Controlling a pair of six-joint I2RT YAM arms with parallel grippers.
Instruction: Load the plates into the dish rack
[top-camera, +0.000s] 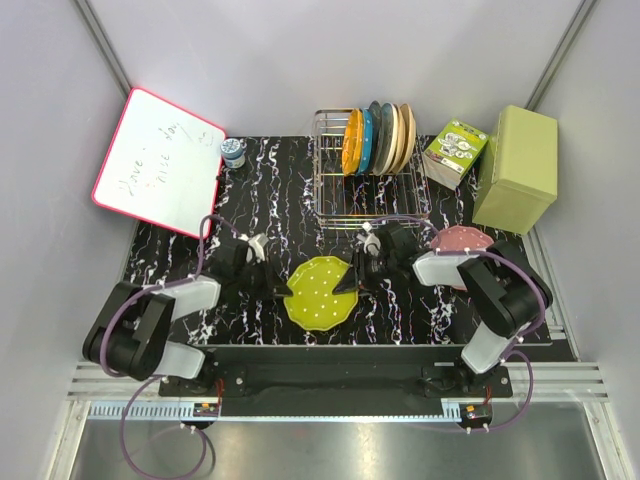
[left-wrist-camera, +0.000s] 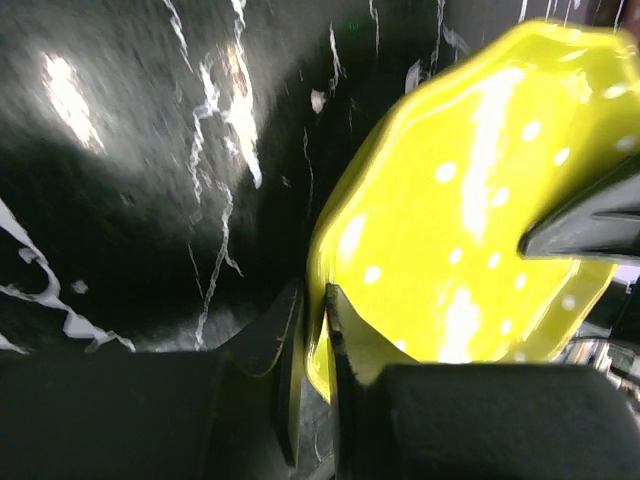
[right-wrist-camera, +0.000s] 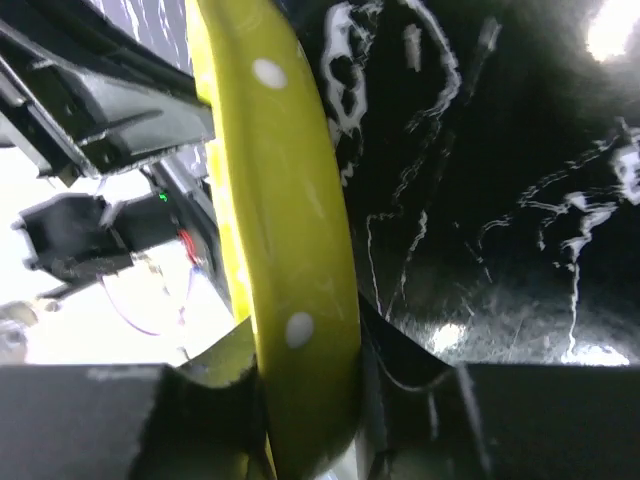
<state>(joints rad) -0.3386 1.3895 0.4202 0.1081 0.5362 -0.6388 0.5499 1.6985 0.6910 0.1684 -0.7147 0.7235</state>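
The yellow-green plate (top-camera: 318, 292) is at the front middle of the black marbled table, held by both grippers. My left gripper (top-camera: 283, 288) is shut on its left rim; in the left wrist view the rim (left-wrist-camera: 318, 330) sits between the fingers. My right gripper (top-camera: 348, 283) is shut on its right rim, seen edge-on in the right wrist view (right-wrist-camera: 295, 300). The pink plate (top-camera: 458, 238) lies at the right, partly hidden by my right arm. The dish rack (top-camera: 372, 185) stands at the back with the orange plate (top-camera: 351, 142) and blue plate (top-camera: 366, 140) upright in it.
Dark teal, beige and tan plates (top-camera: 398, 135) stand in the rack to the right of the blue one. An olive-green box (top-camera: 517, 168) and a printed carton (top-camera: 455, 152) are at the back right. A red-framed whiteboard (top-camera: 158, 160) and a small jar (top-camera: 233, 152) are at the back left.
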